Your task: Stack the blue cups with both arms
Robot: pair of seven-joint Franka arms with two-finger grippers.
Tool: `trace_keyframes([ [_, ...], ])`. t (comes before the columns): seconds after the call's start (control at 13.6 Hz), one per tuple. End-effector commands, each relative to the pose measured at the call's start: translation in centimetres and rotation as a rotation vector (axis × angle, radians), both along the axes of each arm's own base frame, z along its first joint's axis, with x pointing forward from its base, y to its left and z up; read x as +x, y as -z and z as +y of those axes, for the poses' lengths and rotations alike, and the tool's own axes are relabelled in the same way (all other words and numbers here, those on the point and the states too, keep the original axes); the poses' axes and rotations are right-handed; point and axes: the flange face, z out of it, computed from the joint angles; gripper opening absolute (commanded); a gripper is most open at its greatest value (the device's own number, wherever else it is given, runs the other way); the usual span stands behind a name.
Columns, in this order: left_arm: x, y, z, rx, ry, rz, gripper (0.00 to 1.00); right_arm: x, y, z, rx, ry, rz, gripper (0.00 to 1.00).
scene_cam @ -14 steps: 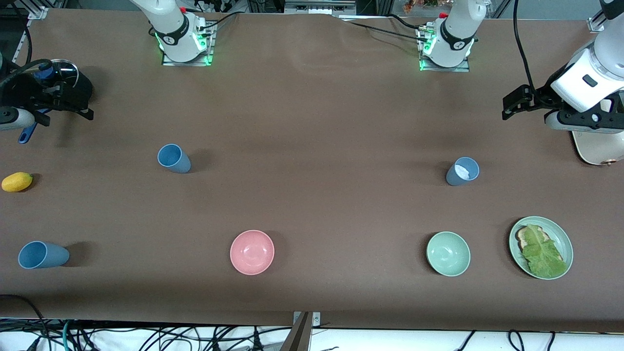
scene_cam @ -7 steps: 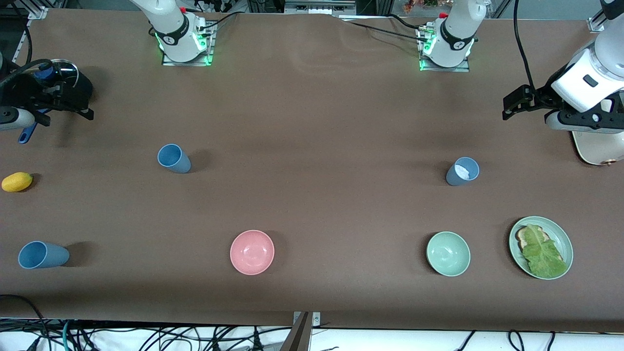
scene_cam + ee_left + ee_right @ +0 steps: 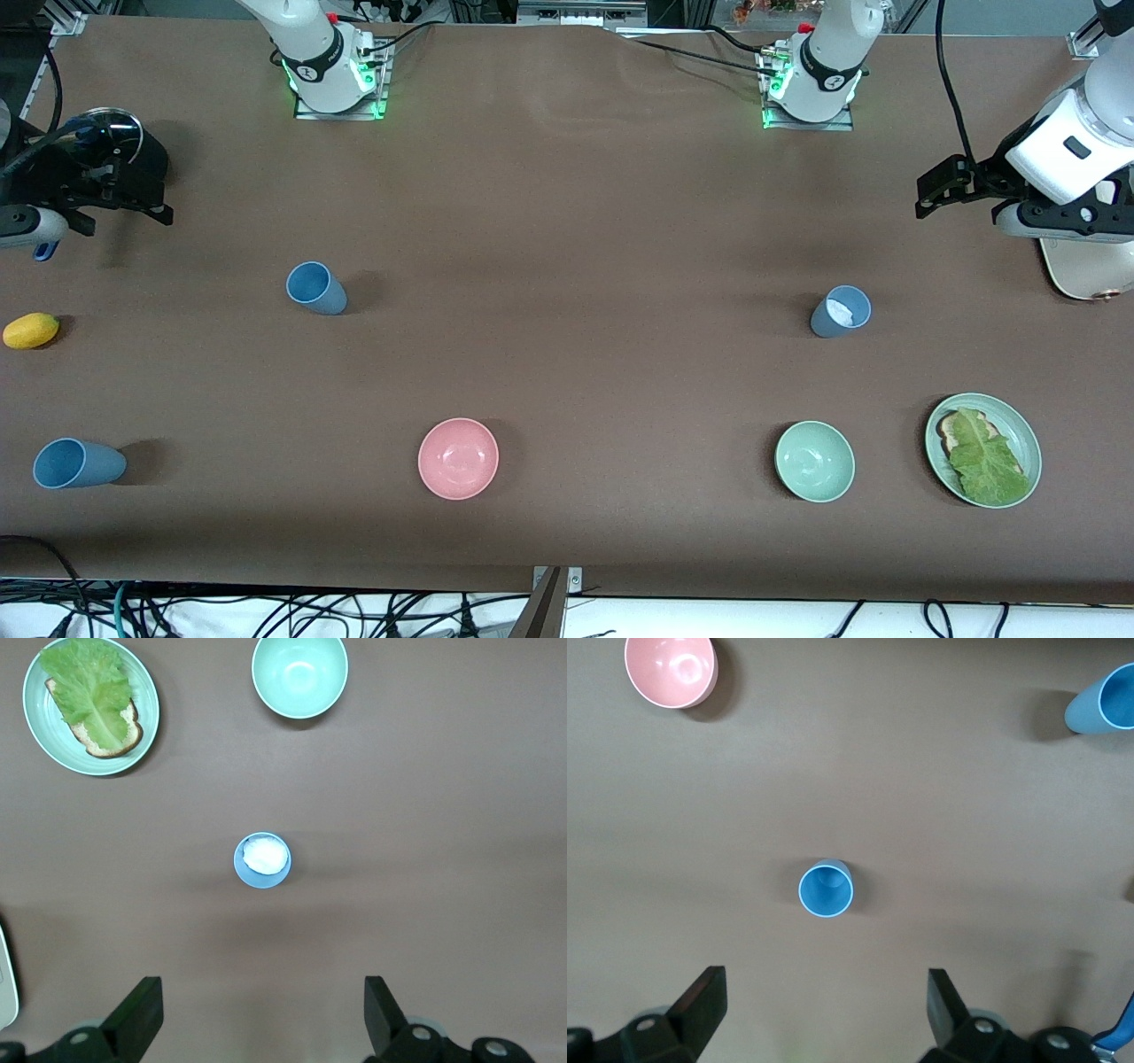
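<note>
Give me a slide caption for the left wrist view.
Open left gripper above a blue cup holding something white, pale green bowl and lettuce plate nearby.

Even, fairly bright overhead light covers the brown table (image 3: 567, 221). Each blue cup (image 3: 314, 288) and the pink bowl (image 3: 458, 458) casts a soft short shadow. Glare glints inside the bowl. All views are sharp.

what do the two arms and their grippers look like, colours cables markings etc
Both arms are glossy white with black bands at the joints. Their round bases sit on metal plates lit green, each with a small red part and black cables trailing off. The left gripper and right gripper are black, angular, two-fingered; in the left wrist view the fingers are flat black wedges. A black cable hangs by the left arm's white wrist.
</note>
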Motion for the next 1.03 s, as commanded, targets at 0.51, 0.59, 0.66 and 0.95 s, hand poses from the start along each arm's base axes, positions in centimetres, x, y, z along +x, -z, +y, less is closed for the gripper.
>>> trace_keyframes([
  [0.51, 0.9, 0.6, 0.5, -0.025, 0.002, 0.029, 1.0, 2.0, 4.6, -0.2, 0.005, -0.029, 0.103, 1.0],
  [0.59, 0.9, 0.8, 0.4, -0.022, -0.001, 0.033, 1.0, 2.4, 5.9, -0.1, 0.013, -0.027, 0.124, 1.0],
  [0.66, 0.9, 1.1, 0.4, -0.02, 0.0, 0.038, 1.0, 2.6, 7.4, 0.0, 0.012, -0.028, 0.15, 1.0],
  [0.95, 1.4, 4.8, 1.0, -0.022, 0.059, 0.112, 1.0, 2.8, 9.8, 0.1, 0.011, -0.025, 0.158, 1.0],
])
